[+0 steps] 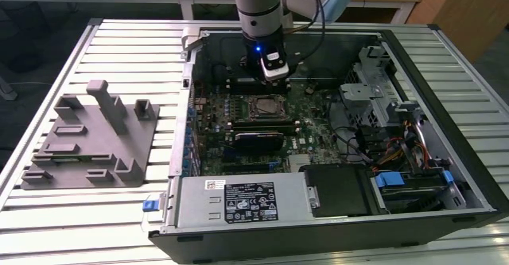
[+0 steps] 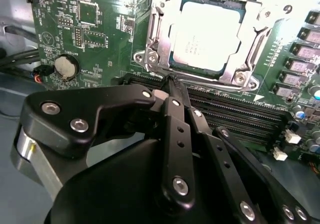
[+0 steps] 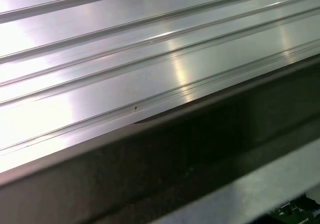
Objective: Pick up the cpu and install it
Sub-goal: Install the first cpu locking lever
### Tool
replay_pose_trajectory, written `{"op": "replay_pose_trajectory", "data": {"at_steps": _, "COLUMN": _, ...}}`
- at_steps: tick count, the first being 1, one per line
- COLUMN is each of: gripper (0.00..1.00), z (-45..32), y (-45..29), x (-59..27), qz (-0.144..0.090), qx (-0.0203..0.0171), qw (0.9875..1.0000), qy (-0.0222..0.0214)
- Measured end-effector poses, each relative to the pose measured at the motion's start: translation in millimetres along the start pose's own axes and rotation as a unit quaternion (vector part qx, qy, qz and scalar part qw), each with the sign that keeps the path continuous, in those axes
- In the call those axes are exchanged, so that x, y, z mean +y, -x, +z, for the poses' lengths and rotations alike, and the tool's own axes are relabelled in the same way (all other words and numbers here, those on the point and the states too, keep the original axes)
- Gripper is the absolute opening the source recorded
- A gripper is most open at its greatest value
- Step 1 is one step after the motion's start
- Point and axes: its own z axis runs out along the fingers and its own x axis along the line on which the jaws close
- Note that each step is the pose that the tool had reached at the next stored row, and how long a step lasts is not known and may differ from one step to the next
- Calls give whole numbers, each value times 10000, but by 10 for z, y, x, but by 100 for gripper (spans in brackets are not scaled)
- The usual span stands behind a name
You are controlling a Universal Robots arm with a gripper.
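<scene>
The cpu, a flat silvery square chip, lies inside the metal socket frame on the green motherboard. In the second wrist view my gripper is shut, its black fingers pressed together with nothing between them, and its tip hovers just beside the socket's edge, over the memory slots. In the exterior view the gripper hangs inside the open computer case, a little beyond the socket.
A grey plastic fixture stands on the ribbed metal table at the exterior view's left. In the case are a black rectangular block, a power supply and drive cages with cables. The first wrist view shows the table's ribs and a dark case wall.
</scene>
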Motion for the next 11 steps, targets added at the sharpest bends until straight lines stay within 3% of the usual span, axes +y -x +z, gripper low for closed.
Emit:
{"op": "replay_pose_trajectory", "data": {"at_steps": 7, "gripper": 11, "z": -6, "y": 1, "x": 1, "qz": 0, "qx": 1, "qw": 10000, "qy": 0}}
{"op": "replay_pose_trajectory", "data": {"at_steps": 8, "gripper": 11, "z": -5, "y": 4, "x": 2, "qz": 0, "qx": 29, "qw": 10000, "qy": -10}}
{"op": "replay_pose_trajectory", "data": {"at_steps": 11, "gripper": 11, "z": 2, "y": 27, "x": 6, "qz": 11, "qx": 270, "qw": 9996, "qy": -107}}
